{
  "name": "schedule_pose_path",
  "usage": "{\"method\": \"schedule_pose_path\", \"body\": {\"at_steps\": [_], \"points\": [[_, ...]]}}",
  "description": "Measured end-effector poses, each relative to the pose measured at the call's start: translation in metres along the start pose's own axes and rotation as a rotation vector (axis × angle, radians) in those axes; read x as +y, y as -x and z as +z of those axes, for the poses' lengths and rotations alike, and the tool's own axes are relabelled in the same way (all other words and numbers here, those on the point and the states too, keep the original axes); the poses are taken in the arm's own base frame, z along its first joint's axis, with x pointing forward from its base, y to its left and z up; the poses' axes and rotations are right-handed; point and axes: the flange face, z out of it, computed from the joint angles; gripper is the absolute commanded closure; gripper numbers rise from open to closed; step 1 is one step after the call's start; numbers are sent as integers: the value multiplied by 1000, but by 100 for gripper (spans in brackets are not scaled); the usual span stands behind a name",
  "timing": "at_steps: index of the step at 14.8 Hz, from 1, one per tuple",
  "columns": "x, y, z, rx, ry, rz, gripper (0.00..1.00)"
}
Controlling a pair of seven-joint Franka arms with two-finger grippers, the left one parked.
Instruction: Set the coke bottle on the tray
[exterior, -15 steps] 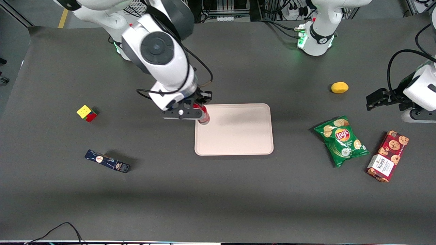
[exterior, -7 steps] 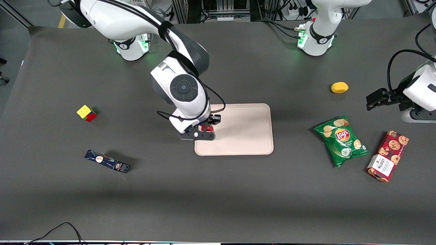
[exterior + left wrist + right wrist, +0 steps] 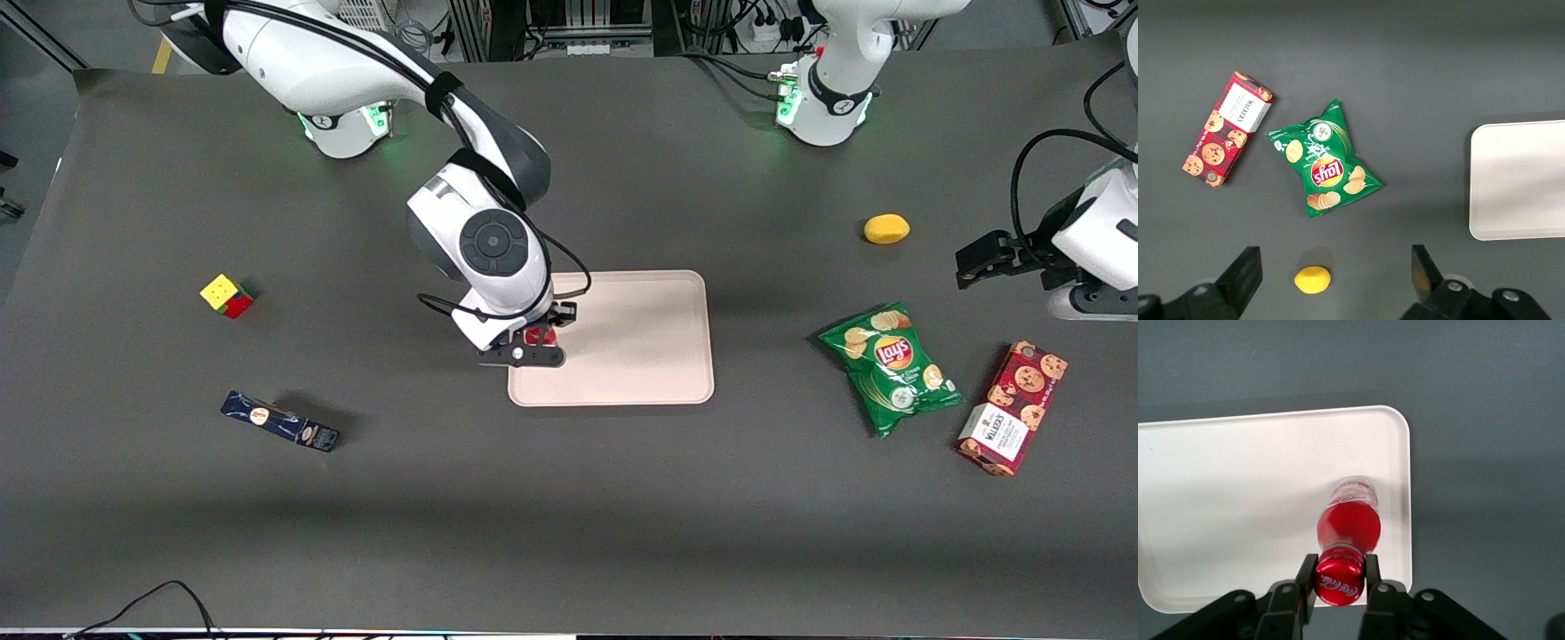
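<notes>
The coke bottle [image 3: 1348,520] is small and red with a red cap and stands upright with its clear base low over or on the pale pink tray [image 3: 1238,493], near one short rim. My gripper [image 3: 1338,577] is shut on the bottle's cap, one finger on each side. In the front view the gripper [image 3: 536,342] sits over the tray [image 3: 640,347] at its end toward the working arm, and only a bit of the red bottle [image 3: 539,335] shows under the wrist. The tray's edge also shows in the left wrist view [image 3: 1525,180].
Toward the working arm's end lie a colour cube [image 3: 228,295] and a dark blue box [image 3: 280,421]. Toward the parked arm's end lie a green chip bag [image 3: 891,366], a red cookie box [image 3: 1012,408] and a yellow lemon [image 3: 886,228].
My gripper moved nearer to the front camera and lowered with the bottle, from the tray's rim corner to over the tray's surface. It has hardly moved in the last half second.
</notes>
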Motion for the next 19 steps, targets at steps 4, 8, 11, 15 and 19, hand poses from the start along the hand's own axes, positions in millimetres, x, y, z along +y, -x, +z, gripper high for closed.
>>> {"method": "schedule_pose_path", "body": {"at_steps": [4,8,11,15,19], "points": [[2,-1,9,6,-8,3,10],[2,-2,8,12,-14,5,0],[18,-14,-18,46,-36,45,0],[94,-41,-98,126,-61,136,0],[181,-38,-151,158,-69,101,0]]}}
